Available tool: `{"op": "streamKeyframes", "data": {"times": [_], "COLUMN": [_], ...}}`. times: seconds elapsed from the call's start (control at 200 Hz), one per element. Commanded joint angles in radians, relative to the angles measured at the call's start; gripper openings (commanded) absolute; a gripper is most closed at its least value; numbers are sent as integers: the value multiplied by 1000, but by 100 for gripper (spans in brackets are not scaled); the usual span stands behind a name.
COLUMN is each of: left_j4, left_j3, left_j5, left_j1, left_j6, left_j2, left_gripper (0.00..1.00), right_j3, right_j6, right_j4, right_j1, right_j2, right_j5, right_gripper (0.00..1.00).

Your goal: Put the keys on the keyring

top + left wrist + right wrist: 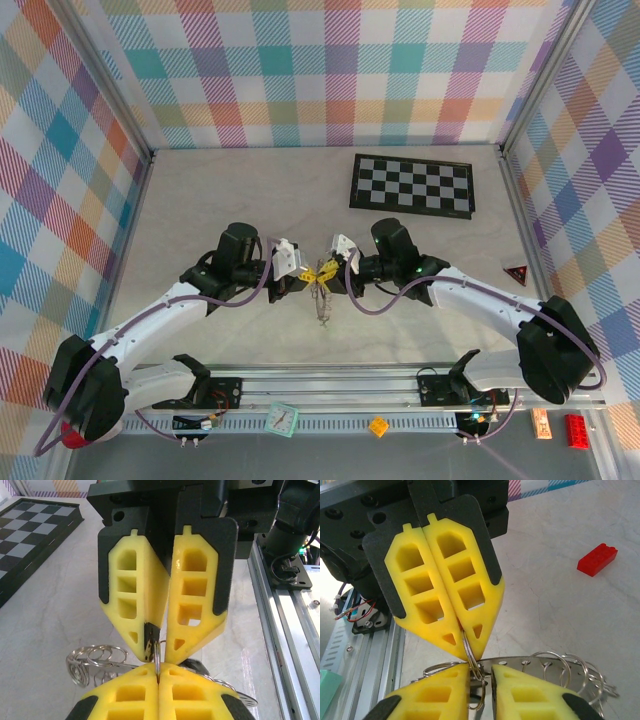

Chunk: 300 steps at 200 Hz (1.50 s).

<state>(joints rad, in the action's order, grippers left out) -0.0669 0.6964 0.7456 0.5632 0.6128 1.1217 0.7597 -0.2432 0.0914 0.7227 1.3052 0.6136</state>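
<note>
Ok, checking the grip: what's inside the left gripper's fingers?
A thin keyring loop is pinched at the tip of the left gripper; how deep it goes is covered by the fingers.

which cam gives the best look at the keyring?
Right wrist: the keyring shows its flat bar and looped rings close up. Left wrist catches a few loops, partly hidden. Top external has it as a tiny tangle mid-frame.
</note>
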Motion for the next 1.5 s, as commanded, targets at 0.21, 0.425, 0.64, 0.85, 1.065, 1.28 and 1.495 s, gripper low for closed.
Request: {"op": "streamKeyframes", "data": {"times": [0.21,0.425,0.64,0.85,1.065,1.28,1.495], "left_j4": [71,-26,-153,-247,-281,-253,-69], "left_j3": [15,65,133,169,185,153,66], "left_j5": [41,-75,-85,-53,-16,3,28], "left_j1": [8,8,9,17,18,17,17], "left_j6": [-20,-11,47,97,127,127,26], "left_j2": [20,13,37,58,65,40,0], "left_gripper": [4,35,27,23,5,0,0], "right_j3": [36,107,210,283,324,199,68], "right_j6": [-18,-156,-292,-323,-302,-139,-23], "right_j4": [29,-200,-401,-469,-471,-337,-229], "right_j1": [1,4,25,45,64,5,-22], "right_j2": [7,5,34,58,79,23,-18], "right_j5": [66,13,-42,-66,-68,-61,-8], "right_gripper": [0,0,0,0,0,19,30]}}
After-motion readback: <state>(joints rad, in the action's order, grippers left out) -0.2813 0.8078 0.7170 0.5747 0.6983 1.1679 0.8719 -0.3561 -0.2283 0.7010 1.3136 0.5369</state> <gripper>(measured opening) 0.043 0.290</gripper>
